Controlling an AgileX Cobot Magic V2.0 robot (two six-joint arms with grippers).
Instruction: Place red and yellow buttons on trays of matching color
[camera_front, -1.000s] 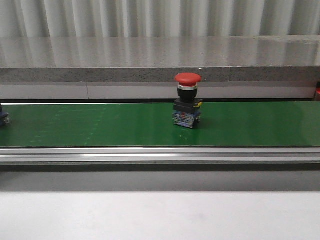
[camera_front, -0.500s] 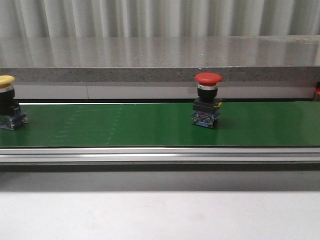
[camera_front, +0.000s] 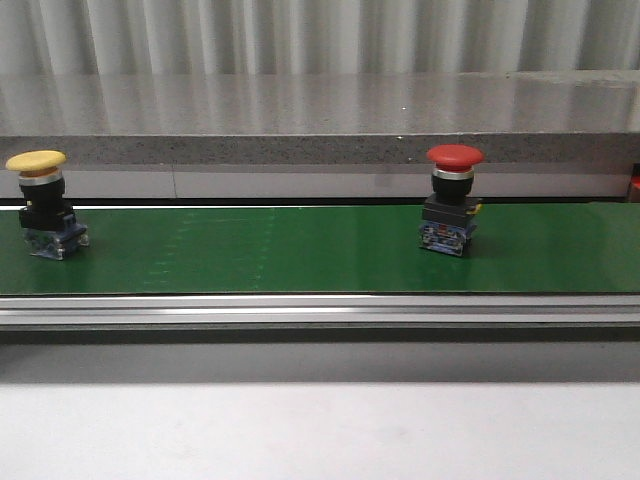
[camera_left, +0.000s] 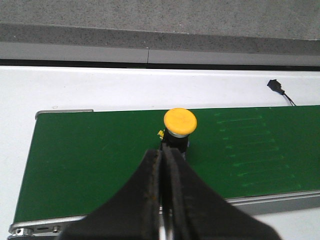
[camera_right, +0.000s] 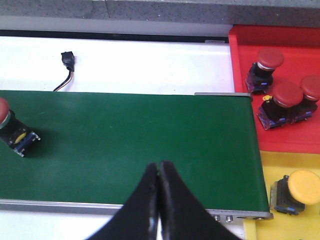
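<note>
The green belt (camera_front: 300, 250) carries both loose pieces: the red button (camera_front: 452, 200) toward its right end, the yellow button (camera_front: 42, 205) at its left end. Both the left gripper (camera_left: 165, 165) and right gripper (camera_right: 159, 172) hang clenched and empty above the belt. Unopened, either risks toppling its button.

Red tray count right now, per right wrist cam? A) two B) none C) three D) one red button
C: three red buttons sit in the red tray, and a single yellow button is in the yellow tray beside it.
</note>
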